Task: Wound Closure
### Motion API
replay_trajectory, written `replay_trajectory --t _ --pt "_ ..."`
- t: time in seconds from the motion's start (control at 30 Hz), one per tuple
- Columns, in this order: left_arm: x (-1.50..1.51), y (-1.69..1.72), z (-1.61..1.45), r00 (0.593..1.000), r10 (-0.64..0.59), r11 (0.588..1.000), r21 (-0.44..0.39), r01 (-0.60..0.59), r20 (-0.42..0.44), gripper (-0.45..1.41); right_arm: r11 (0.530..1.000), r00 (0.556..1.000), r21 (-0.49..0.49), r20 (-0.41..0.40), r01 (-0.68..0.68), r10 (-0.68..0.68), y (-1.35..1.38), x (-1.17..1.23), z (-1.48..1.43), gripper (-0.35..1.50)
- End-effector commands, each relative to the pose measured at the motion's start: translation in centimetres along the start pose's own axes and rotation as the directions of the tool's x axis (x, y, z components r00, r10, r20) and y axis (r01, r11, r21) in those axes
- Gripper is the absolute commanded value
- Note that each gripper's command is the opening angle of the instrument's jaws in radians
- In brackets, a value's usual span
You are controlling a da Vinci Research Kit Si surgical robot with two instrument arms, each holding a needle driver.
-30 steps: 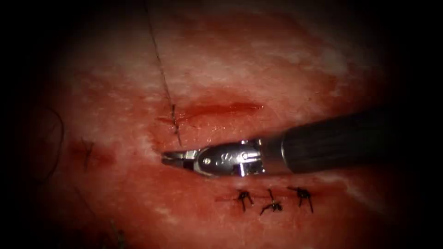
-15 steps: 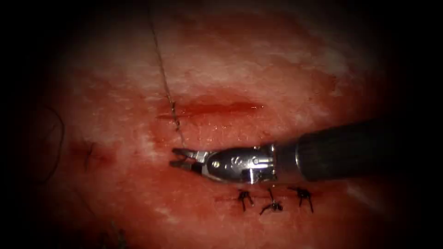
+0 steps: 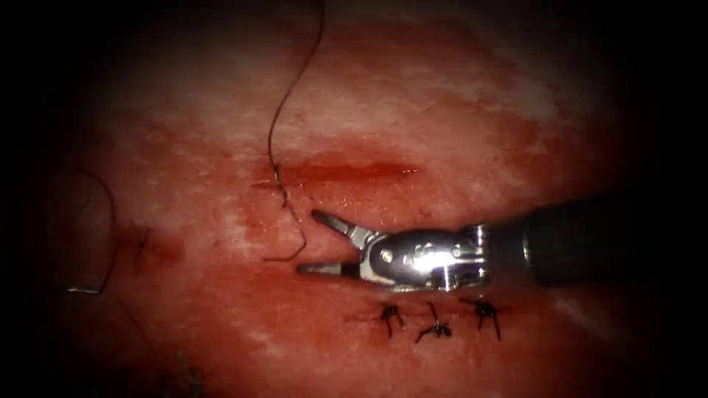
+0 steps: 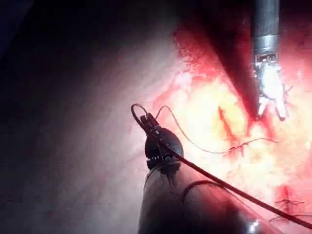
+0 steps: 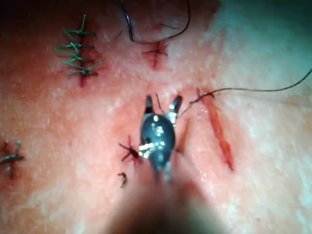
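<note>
Steel right pincer (image 3: pixel 308 242) agape, empty, beside thread (image 3: pixel 284 193).

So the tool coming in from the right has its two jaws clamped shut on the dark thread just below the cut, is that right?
Not quite. The right tool does sit just below the cut, but the endoscope view shows its jaws spread wide and holding nothing. The thread curls loose beside the upper jaw, running from the cut's left end.

surgical practice bench | stitched tissue (image 3: pixel 413 96) | thread (image 3: pixel 284 110)
</note>
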Motion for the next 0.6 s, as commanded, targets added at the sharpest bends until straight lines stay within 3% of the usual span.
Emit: replay_trajectory --t 0.03,0.27,0.37,0.6 --pt "-0.03 0.15 0.03 1.000 -0.004 1.000 -0.012 0.003 -0.005 -0.45 0.999 0.999 0.002 0.002 -0.036 0.036 -0.02 0.02 0.04 1.18" --pt "-0.13 0.96 -0.27 1.000 -0.004 0.996 -0.090 0.002 -0.029 -0.45 0.992 0.992 -0.043 -0.033 -0.121 0.119 0.26 0.20 0.09 0.86" --pt "-0.37 1.35 -0.42 1.000 -0.005 0.991 -0.137 0.001 -0.031 -0.45 0.985 0.988 -0.077 -0.033 -0.152 0.150 0.54 0.16 0.26 0.67" --pt "-0.76 1.71 -0.54 1.000 0.006 0.983 -0.185 -0.007 -0.007 -0.45 0.971 0.973 -0.081 -0.081 -0.224 0.217 0.97 0.04 0.54 0.56"
